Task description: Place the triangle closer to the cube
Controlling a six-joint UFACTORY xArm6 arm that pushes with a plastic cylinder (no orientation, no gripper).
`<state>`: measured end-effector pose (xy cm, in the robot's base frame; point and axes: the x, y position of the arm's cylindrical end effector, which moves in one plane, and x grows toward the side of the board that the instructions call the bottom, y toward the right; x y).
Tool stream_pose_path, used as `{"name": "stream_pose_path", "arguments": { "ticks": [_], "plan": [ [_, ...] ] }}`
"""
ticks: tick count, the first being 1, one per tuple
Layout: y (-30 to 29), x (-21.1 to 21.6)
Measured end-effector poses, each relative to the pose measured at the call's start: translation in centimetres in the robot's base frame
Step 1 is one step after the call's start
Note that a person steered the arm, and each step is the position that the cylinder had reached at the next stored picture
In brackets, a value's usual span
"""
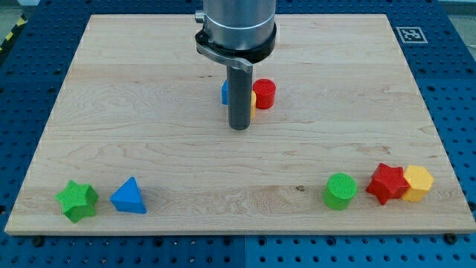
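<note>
A blue triangle [129, 196] lies near the board's lower left, just right of a green star [76, 200]. A blue block [224, 91], perhaps a cube, sits in the upper middle, mostly hidden behind my rod. My tip [239, 129] rests on the board just below that blue block, far up and right of the triangle. A red cylinder [264, 94] stands right of the rod, with a sliver of a yellow block [253, 106] showing beside it; its shape is hidden.
At the lower right stand a green cylinder [341, 190], a red star [387, 183] and a yellow block [418, 182] touching the star. The wooden board [149, 89] lies on a blue perforated table; its bottom edge runs close below the lower blocks.
</note>
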<state>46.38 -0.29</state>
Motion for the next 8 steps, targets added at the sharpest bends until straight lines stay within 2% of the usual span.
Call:
{"name": "stream_pose_path", "arguments": {
  "ticks": [3, 4, 6, 8],
  "plan": [
    [-2.1, 13.3],
    [-4.4, 15.4],
    [-12.6, 15.5],
    [-16.0, 15.4]
  ]
}}
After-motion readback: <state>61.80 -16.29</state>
